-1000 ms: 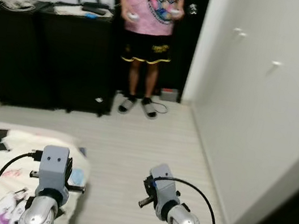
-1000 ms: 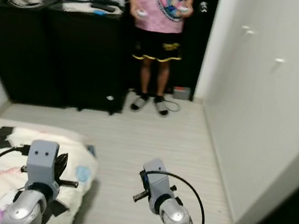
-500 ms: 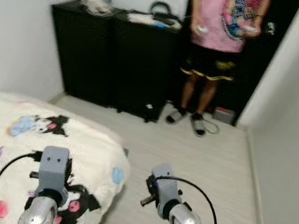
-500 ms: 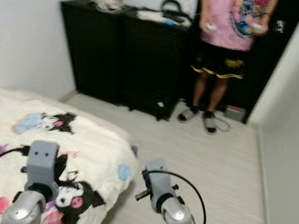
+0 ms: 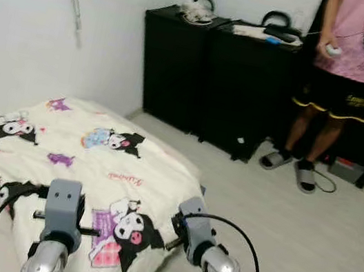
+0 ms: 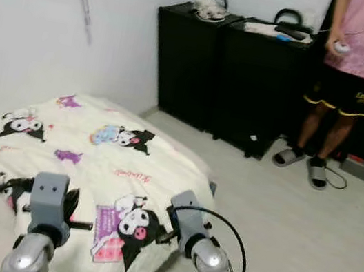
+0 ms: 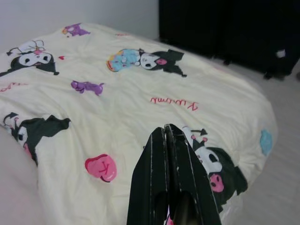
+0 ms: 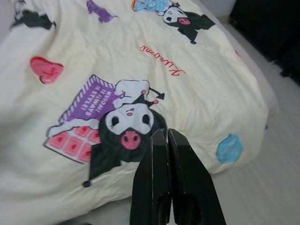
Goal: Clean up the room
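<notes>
A cream blanket [image 5: 88, 155] printed with cartoon characters lies spread over a low bed on my left. My left gripper [image 7: 166, 129] hangs above it with its fingers pressed together and nothing between them. My right gripper [image 8: 166, 133] is shut too, hovering over the blanket's near corner by a black cartoon figure [image 8: 129, 129]. Both silver wrists, the left wrist [image 5: 62, 210] and the right wrist [image 5: 196, 236], show low in the eye views.
Two black cabinets [image 5: 226, 80] stand against the far wall, with bags and clutter [image 5: 197, 9] on top. A person in a pink shirt [image 5: 356, 74] stands at the right holding controllers. Pale wood floor [image 5: 304, 240] stretches to the right of the bed. A white wall [image 5: 24, 33] rises on the left.
The camera has swung left: the bed and blanket now fill the left half, and the person has slid to the right edge. Both grippers stay shut.
</notes>
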Tool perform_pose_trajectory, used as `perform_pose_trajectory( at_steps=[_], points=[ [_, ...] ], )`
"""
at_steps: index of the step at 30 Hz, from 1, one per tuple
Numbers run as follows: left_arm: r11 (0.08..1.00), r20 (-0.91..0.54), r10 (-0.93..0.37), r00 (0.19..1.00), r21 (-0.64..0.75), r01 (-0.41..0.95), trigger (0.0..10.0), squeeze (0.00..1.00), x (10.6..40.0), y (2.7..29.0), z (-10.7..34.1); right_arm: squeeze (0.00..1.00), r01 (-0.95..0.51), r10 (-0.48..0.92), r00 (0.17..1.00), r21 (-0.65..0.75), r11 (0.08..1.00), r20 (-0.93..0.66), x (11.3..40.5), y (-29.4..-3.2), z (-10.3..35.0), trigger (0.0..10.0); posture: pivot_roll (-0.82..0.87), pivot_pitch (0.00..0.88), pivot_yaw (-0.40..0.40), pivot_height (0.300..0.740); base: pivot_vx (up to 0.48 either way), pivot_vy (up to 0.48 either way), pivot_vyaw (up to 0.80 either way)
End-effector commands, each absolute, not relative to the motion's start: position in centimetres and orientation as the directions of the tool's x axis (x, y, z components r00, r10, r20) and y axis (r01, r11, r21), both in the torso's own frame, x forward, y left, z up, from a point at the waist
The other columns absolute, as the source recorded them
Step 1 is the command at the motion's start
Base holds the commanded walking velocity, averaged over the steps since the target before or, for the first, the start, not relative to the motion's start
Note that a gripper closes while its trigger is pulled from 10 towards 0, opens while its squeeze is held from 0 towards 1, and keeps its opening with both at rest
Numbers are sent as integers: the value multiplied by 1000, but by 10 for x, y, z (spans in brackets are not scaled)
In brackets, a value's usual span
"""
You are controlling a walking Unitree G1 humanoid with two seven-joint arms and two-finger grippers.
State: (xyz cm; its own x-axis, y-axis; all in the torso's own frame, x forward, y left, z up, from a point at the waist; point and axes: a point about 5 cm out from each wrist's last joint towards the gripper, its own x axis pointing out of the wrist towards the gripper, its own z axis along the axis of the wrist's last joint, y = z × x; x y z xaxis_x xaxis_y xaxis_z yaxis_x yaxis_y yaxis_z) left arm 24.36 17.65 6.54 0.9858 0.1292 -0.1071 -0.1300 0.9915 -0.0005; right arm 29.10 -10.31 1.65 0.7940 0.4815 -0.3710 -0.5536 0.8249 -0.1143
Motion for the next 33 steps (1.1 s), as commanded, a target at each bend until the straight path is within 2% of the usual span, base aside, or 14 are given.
perform_pose_trajectory(
  at_steps=[1,33],
  points=[
    [990,-128,144,981,15,-144,10000,0,241,181,61,0,-566,493,786,-114,816,-373,291,-99,16,10000,-17,0,-22,740,0,0,800],
    [994,-151,106,983,12,-105,10000,0,238,177,58,0,-559,484,788,-113,821,-379,289,-100,14,10000,-18,0,-19,740,0,0,800]
  ],
)
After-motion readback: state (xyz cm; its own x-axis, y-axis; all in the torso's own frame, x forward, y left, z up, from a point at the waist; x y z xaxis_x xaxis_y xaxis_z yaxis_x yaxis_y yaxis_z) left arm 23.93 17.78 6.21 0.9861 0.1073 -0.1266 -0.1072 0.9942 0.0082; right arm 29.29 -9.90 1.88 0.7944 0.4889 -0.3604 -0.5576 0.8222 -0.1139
